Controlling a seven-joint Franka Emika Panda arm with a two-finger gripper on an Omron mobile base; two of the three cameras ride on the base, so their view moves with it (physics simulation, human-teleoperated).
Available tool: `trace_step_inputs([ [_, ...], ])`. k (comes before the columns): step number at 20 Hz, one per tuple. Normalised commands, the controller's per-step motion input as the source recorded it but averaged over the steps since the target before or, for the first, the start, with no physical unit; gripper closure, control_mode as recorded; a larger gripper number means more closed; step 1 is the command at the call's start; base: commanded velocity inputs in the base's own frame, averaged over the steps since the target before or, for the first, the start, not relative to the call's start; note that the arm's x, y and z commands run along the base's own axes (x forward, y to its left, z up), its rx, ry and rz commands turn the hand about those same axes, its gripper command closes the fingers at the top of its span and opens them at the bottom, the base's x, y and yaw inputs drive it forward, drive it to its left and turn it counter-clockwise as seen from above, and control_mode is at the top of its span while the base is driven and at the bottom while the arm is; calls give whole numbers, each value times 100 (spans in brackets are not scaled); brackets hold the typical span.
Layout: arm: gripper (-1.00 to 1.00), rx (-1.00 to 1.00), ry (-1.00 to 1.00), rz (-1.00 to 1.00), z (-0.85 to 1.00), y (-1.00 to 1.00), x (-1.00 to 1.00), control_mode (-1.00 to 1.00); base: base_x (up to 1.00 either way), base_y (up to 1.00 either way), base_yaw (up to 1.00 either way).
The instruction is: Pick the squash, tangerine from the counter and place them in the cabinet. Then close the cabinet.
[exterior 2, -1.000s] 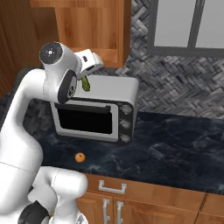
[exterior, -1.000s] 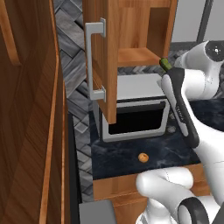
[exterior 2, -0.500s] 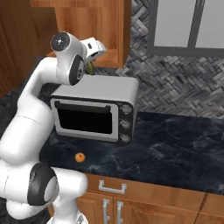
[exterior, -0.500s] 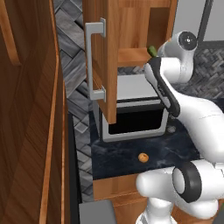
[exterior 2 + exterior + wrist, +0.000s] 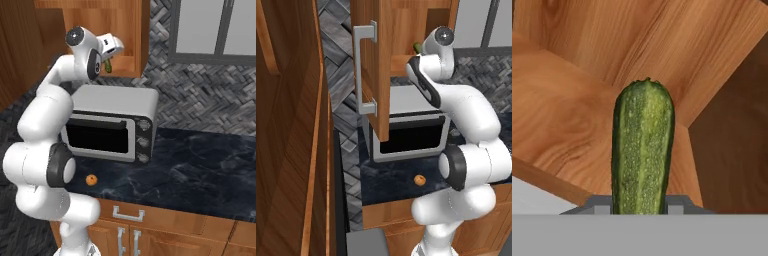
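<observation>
The dark green squash (image 5: 643,150) stands up between my fingertips (image 5: 677,204), and my gripper (image 5: 641,205) is shut on it. It hangs just above the wooden floor of the open cabinet (image 5: 562,130), near a back corner. From the base, the squash (image 5: 109,65) pokes down from the gripper (image 5: 110,56) at the cabinet (image 5: 120,30) opening, above the toaster oven. The cabinet door (image 5: 376,75) with its silver handle stands open, and a tip of the squash (image 5: 417,47) peeks out past it. The tangerine (image 5: 418,179) (image 5: 90,180) lies on the counter (image 5: 200,165) in front of the oven.
A silver toaster oven (image 5: 115,125) stands on the counter right under the cabinet, with my arm bent around its front. A tall plain wooden panel (image 5: 286,150) rises on the left. Glass-fronted wall cabinets (image 5: 215,30) hang to the right.
My arm has risen and swung the squash from in front of the toaster oven's top up into the cabinet opening. The tangerine has stayed put.
</observation>
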Motion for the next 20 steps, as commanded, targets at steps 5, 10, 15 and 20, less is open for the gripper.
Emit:
trace_step_inputs([
  [5, 100, 0, 3, -2, 0, 0, 83, -100, 0, 0, 0],
  [10, -100, 0, 0, -1, 0, 0, 73, -100, 0, 0, 0],
  [15, -100, 0, -6, 0, -2, 0, 61, -100, 0, 0, 0],
  [20, -100, 0, -26, 4, 0, 0, -42, -100, 0, 0, 0],
])
